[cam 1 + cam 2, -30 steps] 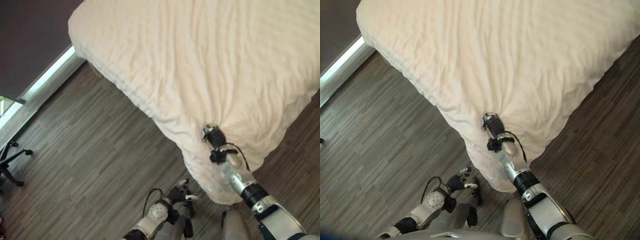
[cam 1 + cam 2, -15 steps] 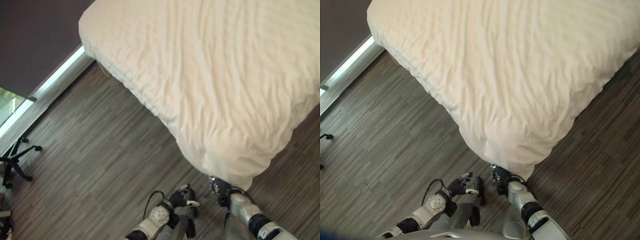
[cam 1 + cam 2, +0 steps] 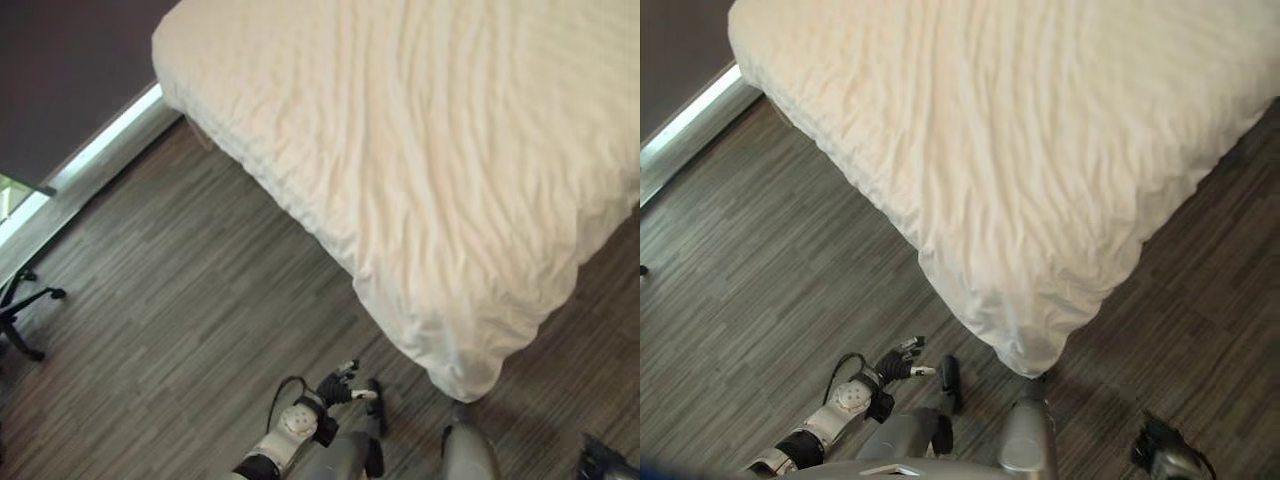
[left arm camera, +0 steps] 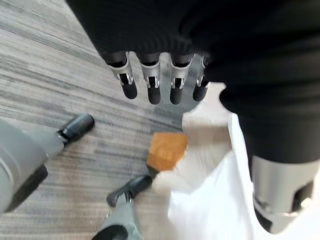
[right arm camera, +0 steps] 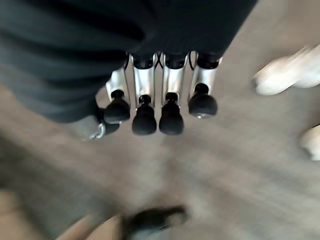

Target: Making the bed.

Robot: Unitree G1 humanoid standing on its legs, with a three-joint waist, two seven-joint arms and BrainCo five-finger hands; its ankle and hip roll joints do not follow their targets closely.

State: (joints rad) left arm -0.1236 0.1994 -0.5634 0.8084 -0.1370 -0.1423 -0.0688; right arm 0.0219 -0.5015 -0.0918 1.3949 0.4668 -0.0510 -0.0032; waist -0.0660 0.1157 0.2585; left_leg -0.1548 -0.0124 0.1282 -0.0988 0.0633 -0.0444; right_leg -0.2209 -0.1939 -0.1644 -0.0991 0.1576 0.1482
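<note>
The cream duvet (image 3: 440,150) covers the bed from twelve to three o'clock, its corner (image 3: 1030,350) draped over the floor (image 3: 180,320) but still rumpled, so smoothing seems left. The left hand (image 3: 340,385) at six o'clock and the right hand (image 3: 1160,450) at five o'clock both hang empty, fingers relaxed.

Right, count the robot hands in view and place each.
2. The left hand hangs open over the floor left of the bed's near corner; the right hand, closed, is right of it.

Cream duvet (image 3: 440,170), grey-streaked wood floor (image 3: 180,300)
</note>
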